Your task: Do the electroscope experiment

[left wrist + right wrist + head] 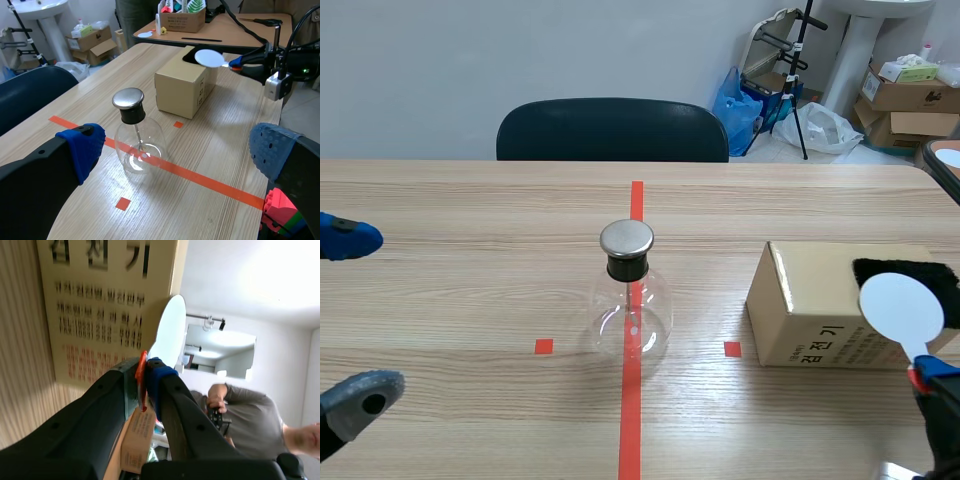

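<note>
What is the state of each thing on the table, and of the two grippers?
electroscope flask: upright on the table, stopper and cap on, untouched.
cardboard box: standing, black cloth on top.
white disc paddle: held up by its handle, near the cardboard box.
right gripper: shut on the white disc paddle.
left gripper: open, empty.

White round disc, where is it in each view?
Scene view: white round disc at the right, in front of the brown cardboard box.
Left wrist view: disc beyond the clear glass flask, by the box's far corner.
Right wrist view: disc ahead of the right gripper, beside the box.
Shared landmark: the box.
</note>
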You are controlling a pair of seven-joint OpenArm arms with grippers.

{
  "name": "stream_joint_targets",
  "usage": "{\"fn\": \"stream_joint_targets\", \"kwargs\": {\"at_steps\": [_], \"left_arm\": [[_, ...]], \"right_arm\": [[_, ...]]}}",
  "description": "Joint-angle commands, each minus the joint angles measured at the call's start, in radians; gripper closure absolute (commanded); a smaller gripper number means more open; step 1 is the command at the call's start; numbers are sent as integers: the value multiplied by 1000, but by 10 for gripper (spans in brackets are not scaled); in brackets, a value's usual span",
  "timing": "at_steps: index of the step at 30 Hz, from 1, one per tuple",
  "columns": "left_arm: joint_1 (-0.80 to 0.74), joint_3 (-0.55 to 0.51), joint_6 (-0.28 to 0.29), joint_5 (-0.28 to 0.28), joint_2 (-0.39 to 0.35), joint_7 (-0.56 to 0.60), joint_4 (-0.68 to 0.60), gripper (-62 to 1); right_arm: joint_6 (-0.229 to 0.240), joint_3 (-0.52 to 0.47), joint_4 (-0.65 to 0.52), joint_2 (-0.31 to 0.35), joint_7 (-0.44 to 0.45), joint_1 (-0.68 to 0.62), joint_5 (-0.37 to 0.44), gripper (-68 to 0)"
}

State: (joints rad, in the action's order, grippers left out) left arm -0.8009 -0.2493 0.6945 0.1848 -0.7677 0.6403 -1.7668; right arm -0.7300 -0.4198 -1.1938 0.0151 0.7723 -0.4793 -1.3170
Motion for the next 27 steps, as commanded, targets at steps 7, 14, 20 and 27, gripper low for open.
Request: {"fn": "stream_joint_targets", "kwargs": {"at_steps": [7, 14, 20, 27], "left_arm": [[-2, 0, 2, 17, 0, 18, -6, -615], [-2, 0, 2, 17, 0, 18, -6, -615], [-2, 0, 2, 17, 0, 18, -6, -615], [-2, 0, 2, 17, 0, 18, -6, -615]], "right_arm": [[-3, -5, -4, 1, -63, -3, 15, -13], [-3, -5, -4, 4, -100, -2, 5, -13], [-3, -5, -4, 4, -101, -2, 7, -13], [-3, -5, -25, 4, -114, -3, 6, -15]]}}
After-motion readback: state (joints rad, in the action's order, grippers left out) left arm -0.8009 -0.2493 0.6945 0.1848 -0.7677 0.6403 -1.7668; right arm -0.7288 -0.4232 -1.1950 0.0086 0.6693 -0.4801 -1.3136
